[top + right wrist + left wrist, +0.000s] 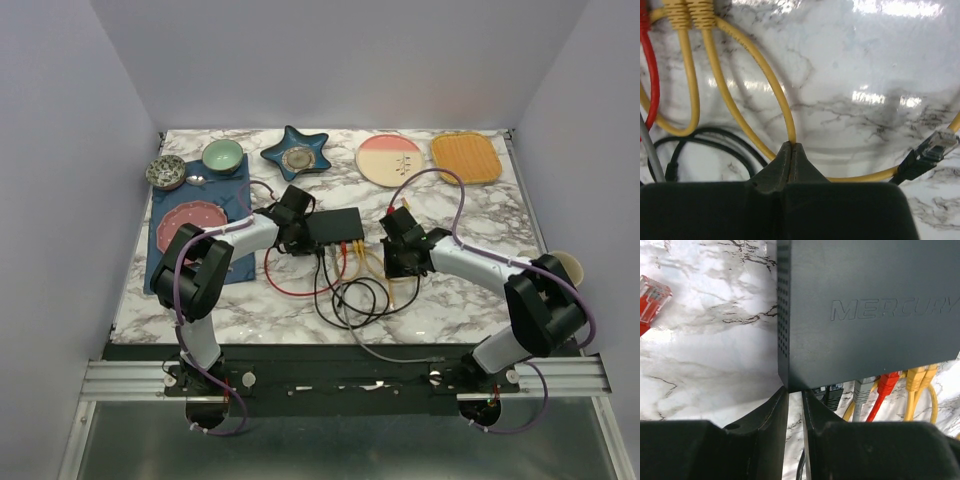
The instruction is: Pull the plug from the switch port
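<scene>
The matte-black switch (pixel 335 227) lies mid-table, with black, grey, red and yellow plugs in its near edge. In the left wrist view the switch (pixel 865 310) fills the upper right, and its red plug (pixel 887 382) sits beside two yellow plugs (pixel 917 377). My left gripper (pixel 794 391) touches the switch's near left corner; its jaws stand a narrow slit apart with that corner between them. My right gripper (pixel 792 146) is shut on a yellow cable (pixel 782 105) a short way down from the switch. In the top view the right gripper (pixel 400 262) sits right of the cable tangle.
A loose red plug (pixel 652 300) and a loose black plug (pixel 927 152) lie on the marble. Black cable loops (pixel 355 300) spread toward the near edge. A star dish (pixel 296 152), plate (pixel 389 158), orange tray (pixel 465 157), bowls and blue mat (pixel 170 250) line the back and left.
</scene>
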Motion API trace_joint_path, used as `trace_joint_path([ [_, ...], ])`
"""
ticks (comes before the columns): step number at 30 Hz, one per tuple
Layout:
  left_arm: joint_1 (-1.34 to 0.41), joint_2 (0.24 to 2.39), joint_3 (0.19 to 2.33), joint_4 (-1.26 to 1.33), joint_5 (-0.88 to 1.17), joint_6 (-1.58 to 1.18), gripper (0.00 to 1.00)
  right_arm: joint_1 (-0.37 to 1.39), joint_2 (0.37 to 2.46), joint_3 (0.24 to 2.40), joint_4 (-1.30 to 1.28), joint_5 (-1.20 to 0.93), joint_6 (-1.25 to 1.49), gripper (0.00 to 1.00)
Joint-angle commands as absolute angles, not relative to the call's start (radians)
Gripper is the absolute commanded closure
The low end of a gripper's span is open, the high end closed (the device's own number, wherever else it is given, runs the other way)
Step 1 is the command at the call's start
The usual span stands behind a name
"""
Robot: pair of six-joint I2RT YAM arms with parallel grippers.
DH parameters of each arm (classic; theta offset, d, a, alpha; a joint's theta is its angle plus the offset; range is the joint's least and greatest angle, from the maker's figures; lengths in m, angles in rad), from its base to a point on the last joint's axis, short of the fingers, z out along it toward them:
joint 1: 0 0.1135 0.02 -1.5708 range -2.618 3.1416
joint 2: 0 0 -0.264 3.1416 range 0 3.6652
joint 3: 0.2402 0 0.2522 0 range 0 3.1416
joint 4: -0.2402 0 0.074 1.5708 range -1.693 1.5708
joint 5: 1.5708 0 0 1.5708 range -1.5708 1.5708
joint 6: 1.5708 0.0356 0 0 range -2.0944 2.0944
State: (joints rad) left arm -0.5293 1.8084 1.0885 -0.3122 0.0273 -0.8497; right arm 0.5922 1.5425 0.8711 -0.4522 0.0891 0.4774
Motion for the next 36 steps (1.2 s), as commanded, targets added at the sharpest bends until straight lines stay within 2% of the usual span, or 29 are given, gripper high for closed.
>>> trace_joint_path([
  [1, -0.523, 1.832, 1.098, -0.333, 0.017, -0.857, 0.72, 0.65, 1.456, 0.903, -0.629, 0.132, 0.427, 0.99],
  [5, -0.517, 1.83, 1.101, -0.337, 0.012, -0.856, 0.72, 0.733, 1.486, 0.988, -0.84, 0.256, 0.37, 0.99],
  [9, -0.515, 1.83, 1.103, -0.331, 0.017, -0.862, 0.72, 0.782, 1.493, 1.011, -0.934, 0.357, 0.365, 0.99],
  [12, -0.515, 1.818, 1.095, -0.328, 0.008, -0.865, 0.72, 0.784, 1.46, 1.012, -0.934, 0.376, 0.379, 0.93],
  [13, -0.514, 1.812, 1.092, -0.33, 0.008, -0.865, 0.72, 0.784, 1.457, 1.022, -0.942, 0.373, 0.377, 0.89],
  [16, -0.506, 1.784, 1.082, -0.333, -0.017, -0.865, 0.72, 0.784, 1.447, 1.061, -0.992, 0.389, 0.379, 0.65],
  [17, -0.503, 1.775, 1.078, -0.334, -0.021, -0.868, 0.72, 0.784, 1.437, 1.069, -1.011, 0.405, 0.382, 0.53],
  [20, -0.494, 1.732, 1.055, -0.331, -0.041, -0.874, 0.7, 0.784, 1.379, 1.112, -1.016, 0.472, 0.403, 0.34],
  [23, -0.488, 1.687, 1.026, -0.31, -0.055, -0.891, 0.69, 0.784, 1.338, 1.147, -0.912, 0.476, 0.407, 0.29],
  [25, -0.488, 1.649, 0.988, -0.263, -0.038, -0.903, 0.67, 0.784, 1.316, 1.132, -0.789, 0.386, 0.402, 0.3],
  [27, -0.486, 1.605, 0.95, -0.174, -0.014, -0.914, 0.61, 0.782, 1.305, 1.079, -0.562, 0.303, 0.403, 0.38],
  [28, -0.486, 1.591, 0.901, -0.132, 0.041, -0.923, 0.57, 0.782, 1.31, 1.063, -0.489, 0.219, 0.402, 0.46],
  [29, -0.485, 1.576, 0.876, -0.091, 0.06, -0.928, 0.49, 0.781, 1.324, 1.043, -0.371, 0.195, 0.411, 0.67],
  [31, -0.486, 1.543, 0.809, -0.005, 0.096, -0.946, 0.4, 0.778, 1.394, 1.045, -0.286, 0.143, 0.434, 0.87],
  [32, -0.486, 1.534, 0.786, 0.033, 0.122, -0.969, 0.33, 0.77, 1.431, 1.058, -0.235, 0.123, 0.451, 0.99],
  [36, -0.485, 1.494, 0.665, 0.209, 0.166, -1.044, 0.22, 0.746, 1.607, 1.185, -0.204, 0.054, 0.471, 0.99],
])
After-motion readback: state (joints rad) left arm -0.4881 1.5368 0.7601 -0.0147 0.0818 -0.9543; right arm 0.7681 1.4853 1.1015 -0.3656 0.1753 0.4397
